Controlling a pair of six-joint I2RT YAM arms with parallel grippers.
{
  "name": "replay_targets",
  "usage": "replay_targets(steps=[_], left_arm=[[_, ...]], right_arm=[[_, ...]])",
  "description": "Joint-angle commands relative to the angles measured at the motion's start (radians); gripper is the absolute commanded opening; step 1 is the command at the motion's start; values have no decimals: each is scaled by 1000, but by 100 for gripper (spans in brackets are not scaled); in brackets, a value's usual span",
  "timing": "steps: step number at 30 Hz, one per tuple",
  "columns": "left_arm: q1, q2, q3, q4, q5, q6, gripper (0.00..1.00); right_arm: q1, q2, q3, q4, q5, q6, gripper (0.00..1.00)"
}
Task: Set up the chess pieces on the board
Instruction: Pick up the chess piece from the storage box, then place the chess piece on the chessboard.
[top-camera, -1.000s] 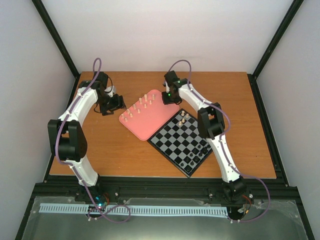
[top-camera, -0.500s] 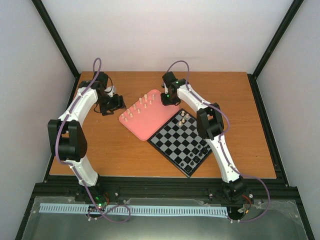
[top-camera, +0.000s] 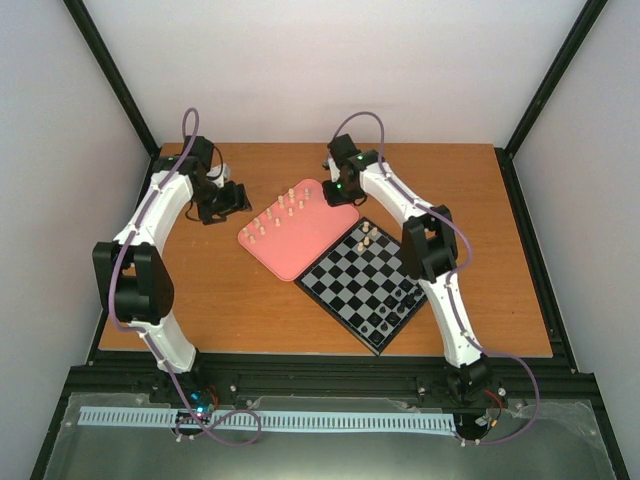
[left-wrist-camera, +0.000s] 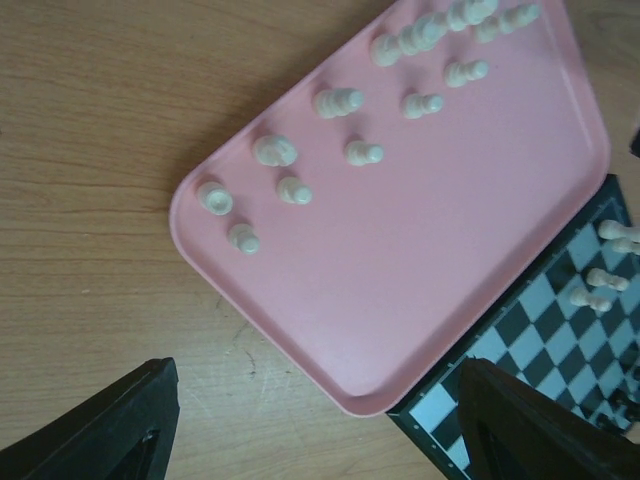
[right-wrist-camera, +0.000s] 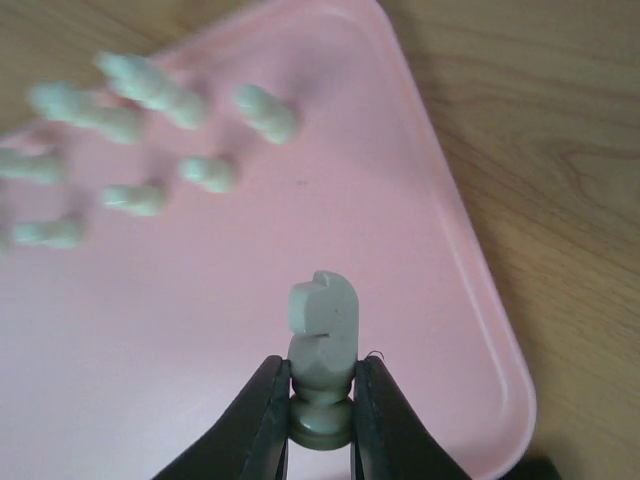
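In the top view the right gripper (top-camera: 340, 192) sits over the far corner of the pink tray (top-camera: 300, 250) near frame centre, but its jaws are too small there to read. The right wrist view settles it: both fingers (right-wrist-camera: 268, 410) are pinched shut on the base of an upright cream knight (right-wrist-camera: 322, 320), low in the frame over the tray's right corner. Other chess pieces (right-wrist-camera: 150, 95) are blurred at upper left. Whether the knight's foot touches the tray cannot be told. The left gripper (top-camera: 234, 199) hovers over the table (top-camera: 200, 290), left of the tray. Its wrist view shows the jaws spread wide with nothing between them, cream pieces standing on the tray, and a few more on the board (top-camera: 365, 290) at the right edge. The top view alone takes in the whole board, with black pieces (top-camera: 392, 318) at its near corner.
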Motion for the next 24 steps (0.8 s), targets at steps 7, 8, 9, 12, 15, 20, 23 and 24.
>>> replay_targets(steps=[7,8,9,12,15,20,23,24], left_arm=[[-7,-73,-21,159,468,-201,78],[-11,-75,-29,187,509,-232,78],[-21,-73,-29,198,546,-251,78],[-59,-69,-18,204,600,-279,78],[-88,-97,-75,308,653,-378,78],[-148,-90,-75,322,673,-408,77],[-155,-98,-96,335,674,-426,74],[-156,-99,-101,336,675,-430,74]], right_arm=[[16,-418,-315,44,-369,-144,11],[24,-442,-337,45,-379,-154,11],[34,-463,-359,48,-386,-159,11],[65,-505,-397,48,-413,-161,11],[104,-534,-433,49,-417,-166,11],[152,-541,-436,69,-396,-152,11],[155,-552,-437,92,-367,-134,11],[155,-553,-437,96,-365,-132,11]])
